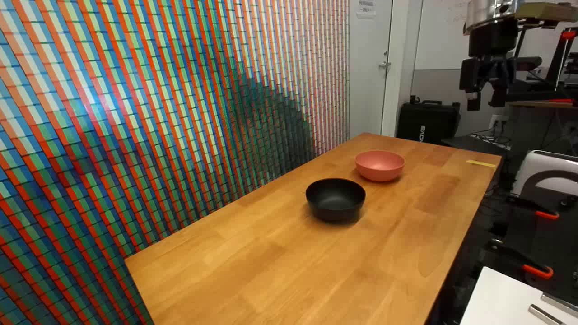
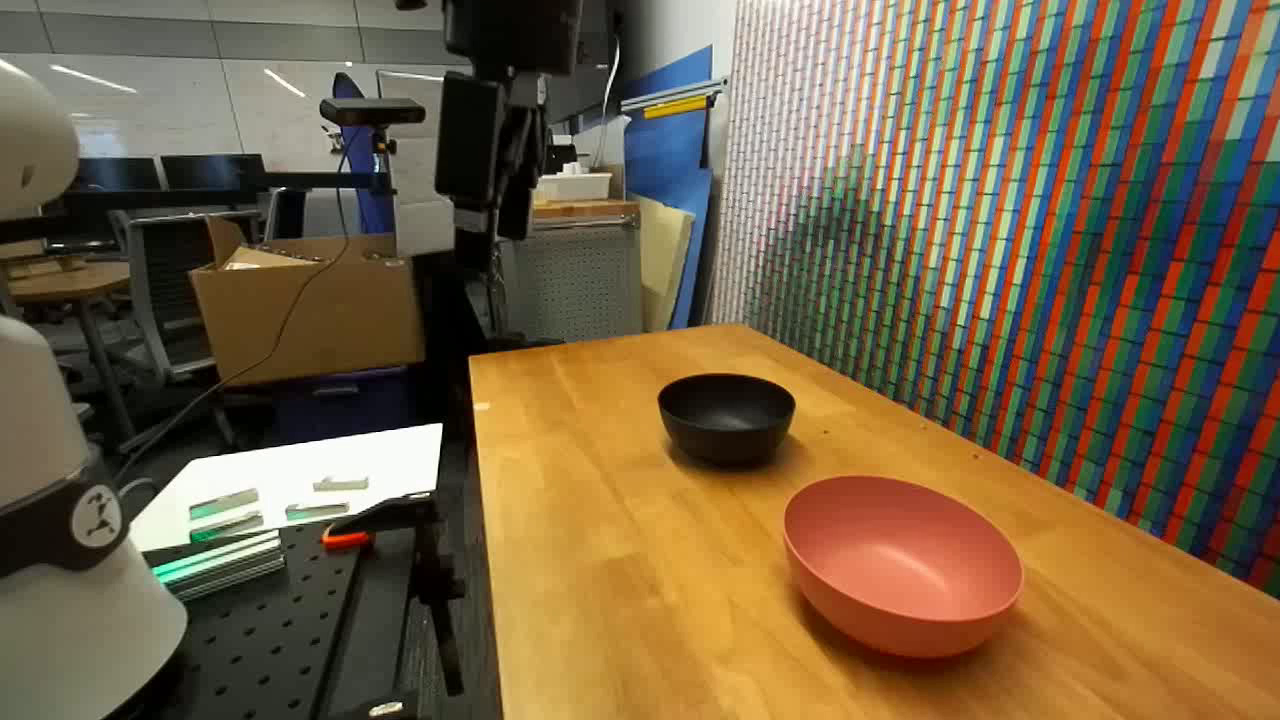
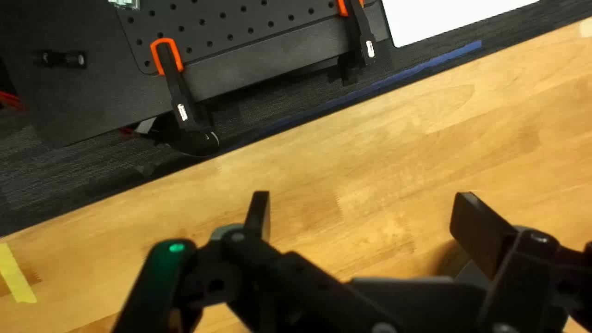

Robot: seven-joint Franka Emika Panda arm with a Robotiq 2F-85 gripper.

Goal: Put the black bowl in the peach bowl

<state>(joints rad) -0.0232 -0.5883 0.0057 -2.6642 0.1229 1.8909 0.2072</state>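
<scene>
The black bowl (image 1: 336,201) stands upright on the wooden table in both exterior views (image 2: 727,420). The peach bowl (image 1: 379,166) stands upright beside it, apart from it, and looks empty in both exterior views (image 2: 900,560). The black bowl also looks empty. My gripper (image 1: 485,99) is high above the table, away from both bowls; it also shows in an exterior view (image 2: 495,235). In the wrist view my gripper (image 3: 360,199) is open with nothing between the fingers. A dark curved edge behind the right finger there looks like part of the black bowl. The peach bowl is out of that view.
The wooden table (image 1: 280,271) runs along a colourful striped wall (image 2: 1000,250). Yellow tape (image 3: 16,275) lies on the table's edge. Orange-handled clamps (image 3: 171,69) sit on the black robot mount beside the table. A white board (image 2: 310,470) and a cardboard box (image 2: 310,310) stand off the table.
</scene>
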